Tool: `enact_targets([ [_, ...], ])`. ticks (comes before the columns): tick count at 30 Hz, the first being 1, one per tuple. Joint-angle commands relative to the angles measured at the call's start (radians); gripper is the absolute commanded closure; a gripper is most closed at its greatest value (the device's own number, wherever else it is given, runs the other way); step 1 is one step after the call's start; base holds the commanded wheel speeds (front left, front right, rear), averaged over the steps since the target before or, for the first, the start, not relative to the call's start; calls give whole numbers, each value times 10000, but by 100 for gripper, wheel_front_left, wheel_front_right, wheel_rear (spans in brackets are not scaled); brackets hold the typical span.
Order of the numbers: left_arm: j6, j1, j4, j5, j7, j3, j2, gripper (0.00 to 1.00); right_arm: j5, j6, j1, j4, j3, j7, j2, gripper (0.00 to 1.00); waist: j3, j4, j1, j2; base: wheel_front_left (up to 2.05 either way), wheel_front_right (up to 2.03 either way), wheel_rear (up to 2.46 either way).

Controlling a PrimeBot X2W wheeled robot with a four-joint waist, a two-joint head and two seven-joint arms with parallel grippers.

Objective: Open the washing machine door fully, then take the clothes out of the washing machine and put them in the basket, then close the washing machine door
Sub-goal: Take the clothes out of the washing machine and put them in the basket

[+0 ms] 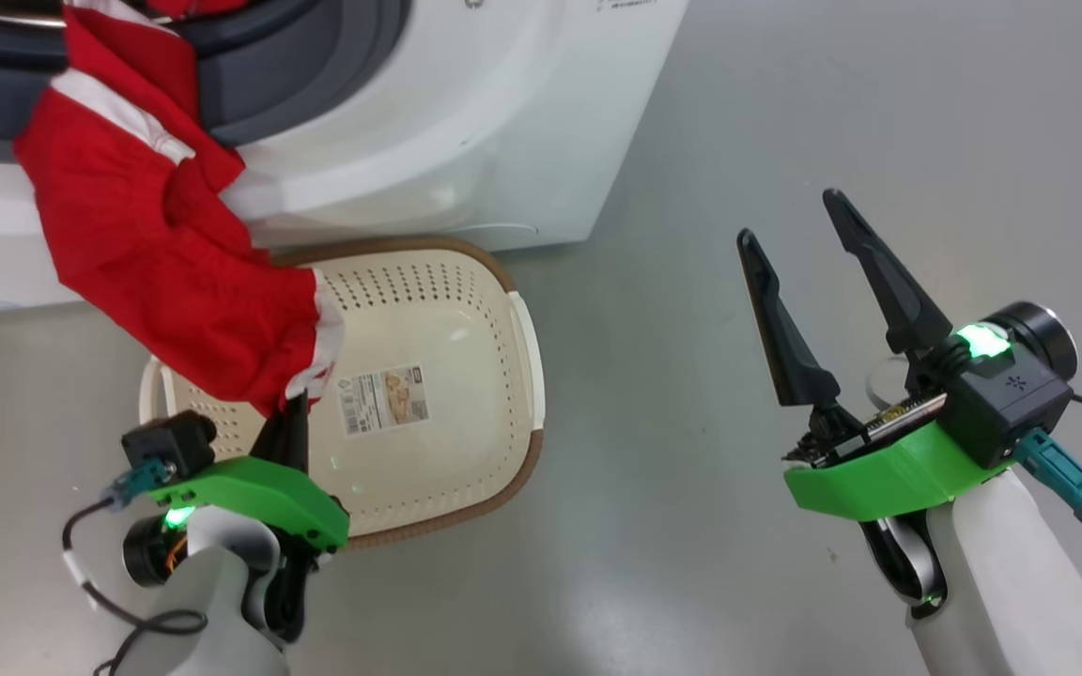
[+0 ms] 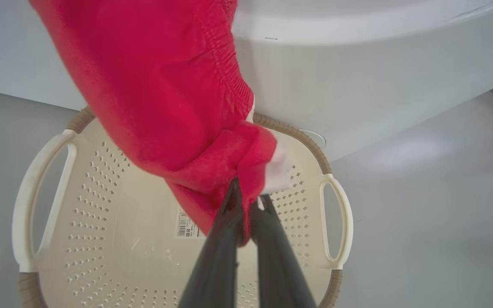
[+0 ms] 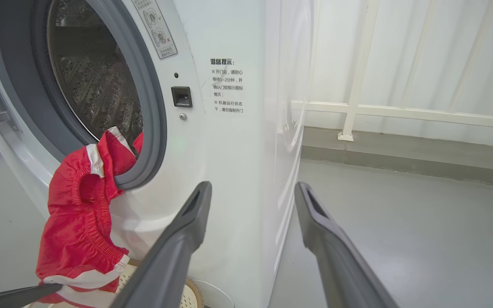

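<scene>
**Left gripper pinching clothes over basket, far end hung on drum mouth**

Left gripper (image 2: 250, 192) sits lower left of the head view, jaws clamped narrow on the lower hem of the clothes (image 1: 156, 253). Red fabric is bunched between the fingertips, white trim just beside them. The basket (image 1: 466, 310) is directly under the pinch, left of centre in the frame, its base bare apart from the paper label.

Key relation: the garment's long axis runs diagonally from the pinch up to the upper left of frame. There the far end is draped over the grey ring (image 3: 154, 128) of the washing machine (image 1: 466, 113), with a bit tucked inside the drum (image 3: 92, 72).

My read: the next pull has to go away from the machine to free that end before any drop.

Right gripper (image 1: 789, 215) is at right of frame over bare floor (image 1: 672, 582), well apart from the basket. Its jaws are spread wide and hold nothing. Left arm is clearly the nearer one.
</scene>
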Motion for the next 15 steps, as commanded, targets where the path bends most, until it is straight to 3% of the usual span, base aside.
enact_targets([
  [1, -86, -79, -13, -27, -120, 203, 179, 100, 11, 35, -84, -294, 207, -63, -6, 0, 232, -128, 0, 0, 0, 0, 0],
  [15, -249, -634, 1900, -818, -123, -716, 178, 100, 73, 35, -419, -309, 285, -63, -7, 0, 811, -634, 0, 0, 0, 0, 0],
])
